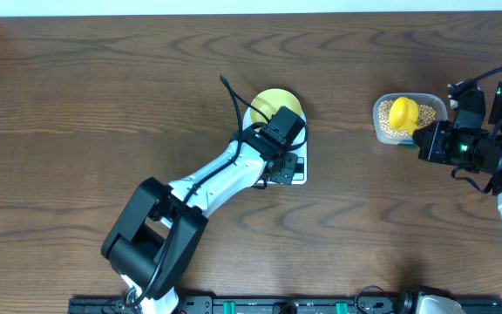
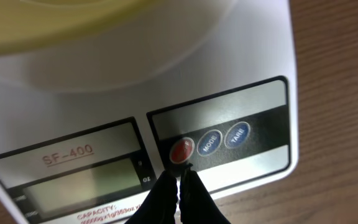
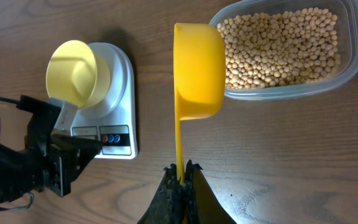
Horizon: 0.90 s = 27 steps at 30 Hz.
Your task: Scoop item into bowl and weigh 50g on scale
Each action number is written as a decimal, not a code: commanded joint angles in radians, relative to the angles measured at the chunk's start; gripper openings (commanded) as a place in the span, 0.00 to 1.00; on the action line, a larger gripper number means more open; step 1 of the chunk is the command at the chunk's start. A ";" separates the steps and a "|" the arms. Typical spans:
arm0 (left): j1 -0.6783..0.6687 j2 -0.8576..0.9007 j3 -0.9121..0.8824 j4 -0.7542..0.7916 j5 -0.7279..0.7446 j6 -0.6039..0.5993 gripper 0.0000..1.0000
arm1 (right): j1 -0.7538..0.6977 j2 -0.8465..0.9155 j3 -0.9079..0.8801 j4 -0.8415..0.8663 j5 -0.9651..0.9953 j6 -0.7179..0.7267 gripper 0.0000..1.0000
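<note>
A: Where on the tabletop (image 1: 103, 87) to look for the scale (image 3: 122, 74)?

B: Near the middle, a little toward the far edge, with the buttons and display (image 2: 79, 186) facing the near edge. Carrying the pale-yellow bowl (image 3: 73, 71) on its platform.

A: And the left gripper (image 2: 179, 177)?

B: Clenched, tips pressed together. Hanging over the scale's front strip, tips right at the red button (image 2: 181, 150). Touching it or just short of it, impossible to tell.

A: The beans (image 3: 278, 46)?

B: Heaped in the clear container (image 3: 348, 65), well apart from the scale and close to the right edge of the tabletop.

A: Right gripper (image 3: 182, 169)?

B: Clamped on the handle end of the yellow scoop (image 3: 197, 68). Scoop head over the container, at the end nearer the scale, with the handle running straight back to the fingers. Resting on the rim or held above it, cannot tell.
</note>
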 commanded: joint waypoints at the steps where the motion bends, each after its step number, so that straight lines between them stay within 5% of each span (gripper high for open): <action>1: -0.003 0.011 -0.009 0.014 -0.029 -0.004 0.07 | 0.008 -0.013 0.021 0.003 0.000 -0.006 0.01; 27: -0.003 0.013 -0.009 0.058 -0.032 -0.023 0.07 | 0.008 -0.013 0.021 0.003 0.000 -0.005 0.01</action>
